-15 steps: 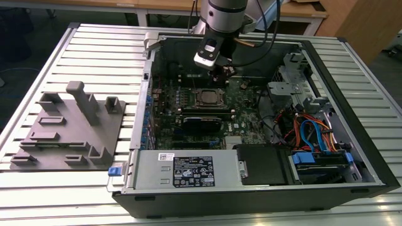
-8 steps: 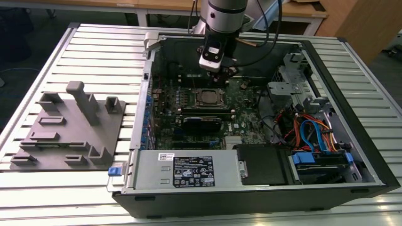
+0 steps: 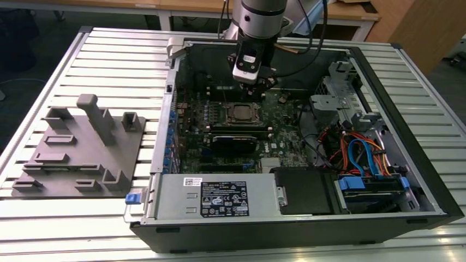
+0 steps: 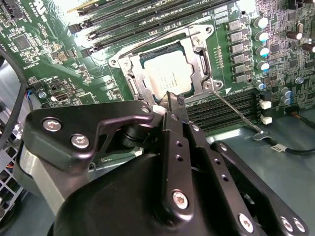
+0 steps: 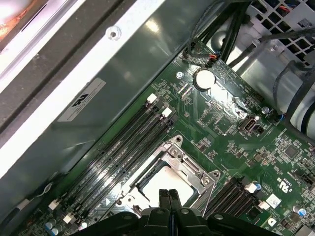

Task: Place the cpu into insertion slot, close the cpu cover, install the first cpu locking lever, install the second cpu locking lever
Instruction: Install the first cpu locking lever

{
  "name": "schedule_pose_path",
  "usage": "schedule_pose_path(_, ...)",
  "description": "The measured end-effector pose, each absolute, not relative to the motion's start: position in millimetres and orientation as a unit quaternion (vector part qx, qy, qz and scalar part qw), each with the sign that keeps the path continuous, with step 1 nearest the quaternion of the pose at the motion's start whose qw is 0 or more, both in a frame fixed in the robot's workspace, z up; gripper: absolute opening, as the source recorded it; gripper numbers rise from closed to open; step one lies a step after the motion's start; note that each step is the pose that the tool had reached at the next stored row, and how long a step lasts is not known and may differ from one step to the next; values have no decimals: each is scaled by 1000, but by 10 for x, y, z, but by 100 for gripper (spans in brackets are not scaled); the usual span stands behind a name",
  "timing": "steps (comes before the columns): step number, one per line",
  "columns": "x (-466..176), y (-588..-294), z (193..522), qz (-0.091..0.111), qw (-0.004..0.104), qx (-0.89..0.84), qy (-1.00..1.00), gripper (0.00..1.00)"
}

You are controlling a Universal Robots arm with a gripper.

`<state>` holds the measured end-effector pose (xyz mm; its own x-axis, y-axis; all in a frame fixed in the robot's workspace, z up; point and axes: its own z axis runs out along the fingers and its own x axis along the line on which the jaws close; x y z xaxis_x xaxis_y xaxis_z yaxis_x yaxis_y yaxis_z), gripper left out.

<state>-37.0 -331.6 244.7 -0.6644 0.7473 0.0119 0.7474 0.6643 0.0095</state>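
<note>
The cpu [image 4: 167, 74] lies flat in the insertion slot [image 3: 240, 113] on the green motherboard [image 4: 44, 59], its dull silver top showing. The cpu cover [image 4: 132, 73] lies down over it as a silvery frame around the chip. One thin wire locking lever [image 4: 236, 112] angles away from the slot's corner over the memory slots. Another wire lever [image 4: 152, 42] runs along the frame's far side. My gripper [image 4: 173, 98] hovers just above the slot's edge, fingers shut together with nothing between them. The first wrist view shows the fingertips [image 5: 164, 199] over the cpu [image 5: 167, 183] and cover [image 5: 197, 172].
The motherboard sits inside an open computer case [image 3: 429, 180] on a slatted table [image 3: 117, 49]. Long black memory slots [image 5: 123, 147] flank the socket. Cables [image 3: 357, 153] and a drive bay fill the exterior view's right. A grey fixture [image 3: 80, 147] stands on the exterior view's left.
</note>
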Motion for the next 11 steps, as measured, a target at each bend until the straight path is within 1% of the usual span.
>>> schedule_pose_path(11,-370,-3316,2447,-7,3,-409,-912,10)
